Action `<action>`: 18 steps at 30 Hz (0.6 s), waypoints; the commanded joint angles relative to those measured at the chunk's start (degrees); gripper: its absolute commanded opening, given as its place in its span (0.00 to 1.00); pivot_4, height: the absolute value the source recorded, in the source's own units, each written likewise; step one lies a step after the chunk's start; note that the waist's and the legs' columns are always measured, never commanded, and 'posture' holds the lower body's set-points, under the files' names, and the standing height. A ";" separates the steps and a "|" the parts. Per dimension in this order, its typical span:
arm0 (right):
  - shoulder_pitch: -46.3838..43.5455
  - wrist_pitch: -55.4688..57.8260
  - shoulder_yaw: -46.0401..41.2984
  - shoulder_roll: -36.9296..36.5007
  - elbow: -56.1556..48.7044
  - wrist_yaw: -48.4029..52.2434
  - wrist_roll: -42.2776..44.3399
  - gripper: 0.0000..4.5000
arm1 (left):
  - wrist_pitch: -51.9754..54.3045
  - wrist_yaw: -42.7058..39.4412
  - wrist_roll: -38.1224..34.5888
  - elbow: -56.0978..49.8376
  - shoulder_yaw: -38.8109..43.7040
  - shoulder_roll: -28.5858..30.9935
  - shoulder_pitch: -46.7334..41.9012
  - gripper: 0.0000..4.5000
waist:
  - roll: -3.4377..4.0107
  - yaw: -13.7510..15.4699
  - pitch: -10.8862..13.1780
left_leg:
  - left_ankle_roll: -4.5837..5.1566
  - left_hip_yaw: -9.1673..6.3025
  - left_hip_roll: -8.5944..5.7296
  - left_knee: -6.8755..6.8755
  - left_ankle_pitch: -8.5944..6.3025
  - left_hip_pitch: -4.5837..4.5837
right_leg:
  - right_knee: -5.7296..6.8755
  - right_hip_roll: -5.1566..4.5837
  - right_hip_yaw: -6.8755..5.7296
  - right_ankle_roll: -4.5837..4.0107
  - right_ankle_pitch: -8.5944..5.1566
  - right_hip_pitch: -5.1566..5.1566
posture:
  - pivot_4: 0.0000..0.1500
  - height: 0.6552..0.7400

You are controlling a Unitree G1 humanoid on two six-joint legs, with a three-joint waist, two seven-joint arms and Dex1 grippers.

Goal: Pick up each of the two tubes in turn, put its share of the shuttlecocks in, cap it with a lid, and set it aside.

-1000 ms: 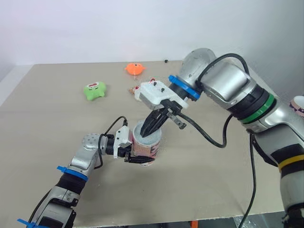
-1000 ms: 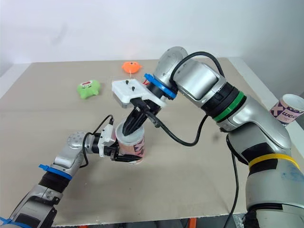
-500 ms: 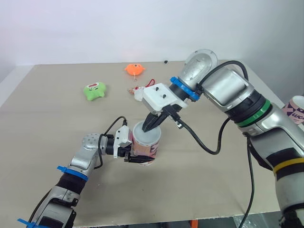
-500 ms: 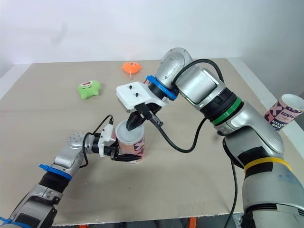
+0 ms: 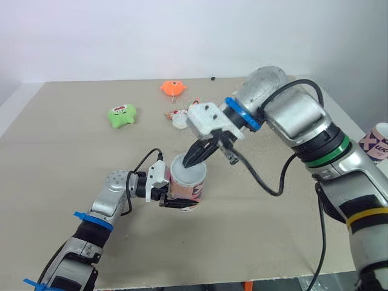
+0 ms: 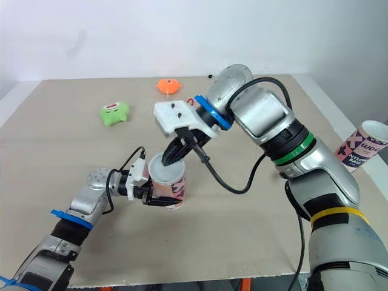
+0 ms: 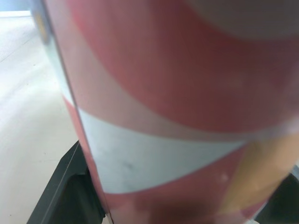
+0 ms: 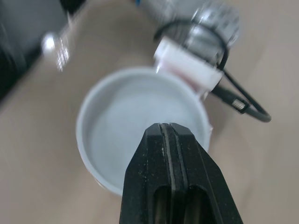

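From the head camera I see the tube [image 5: 188, 182] standing upright on the table [image 5: 60, 157], a little below and left of the frame's centre. The left gripper [image 5: 178, 199] reaches in from the lower left and pinches it low on its side, one black finger on each flank. The right gripper [image 5: 191, 160] comes down from the upper right with its tips just over the middle of the tube's pale top; I can't tell from here whether they touch it.

The right wrist camera adds what the head view lacks. The two fingers [image 8: 154, 154] are pressed flat together with nothing between them, and the tube's top reads as a shallow white disc with a raised rim. The left wrist camera gives the red and white wall of the tube right up against the lens, with a black finger [image 7: 65, 189] hugging it.

Toward the upper left lie a green toy [image 5: 120, 115] and an orange toy [image 5: 172, 88]. A second tube [image 6: 362, 145] shows at the right edge.
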 commanded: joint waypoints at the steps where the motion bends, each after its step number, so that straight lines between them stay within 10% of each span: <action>1: 2.53 6.22 -12.44 -5.54 -3.00 1.71 7.64 0.00 | 0.33 1.78 1.36 1.46 0.28 0.15 1.33 0.68 | -0.08 0.34 0.03 | 0.00 -0.04 -0.06 -0.01 0.00 -0.04 | -0.02 -0.05 -0.02 0.02 -0.02 0.00 | 1.00 1.00; 18: 48.80 13.62 -36.86 -13.93 -28.05 -30.47 6.23 0.00 | -0.50 0.08 -0.82 -0.39 2.08 1.25 1.95 0.68 | -0.17 -0.04 0.10 | -0.06 -0.02 -0.30 -0.38 -0.05 -0.06 | -0.10 -0.02 0.20 0.91 -0.36 -0.01 | 1.00 1.00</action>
